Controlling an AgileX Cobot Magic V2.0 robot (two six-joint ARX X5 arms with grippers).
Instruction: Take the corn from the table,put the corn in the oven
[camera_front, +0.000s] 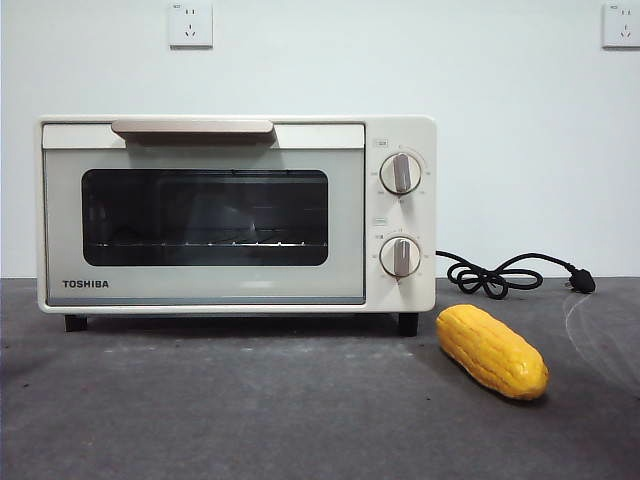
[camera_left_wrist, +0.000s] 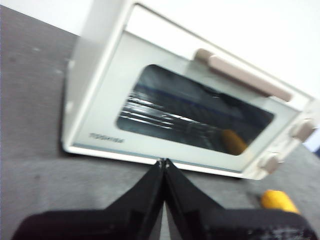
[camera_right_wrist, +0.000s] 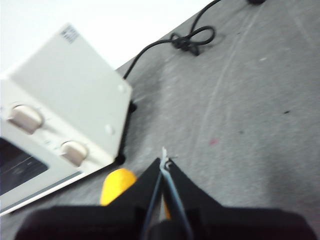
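The corn (camera_front: 491, 350) is laid on the worktop (camera_front: 250, 410), just beside the right front foot of the oven (camera_front: 236, 213), whose door is closed. The left tool (camera_left_wrist: 164, 161) and the right tool (camera_right_wrist: 164, 161) are both closed with nothing held, and the right one is still short of the corn.

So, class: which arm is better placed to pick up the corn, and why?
Probably the right. Its end effector is raised just in front of the corn, which lies on the table beside the oven's knob side. The left end effector faces the oven door, with the corn off to one side.
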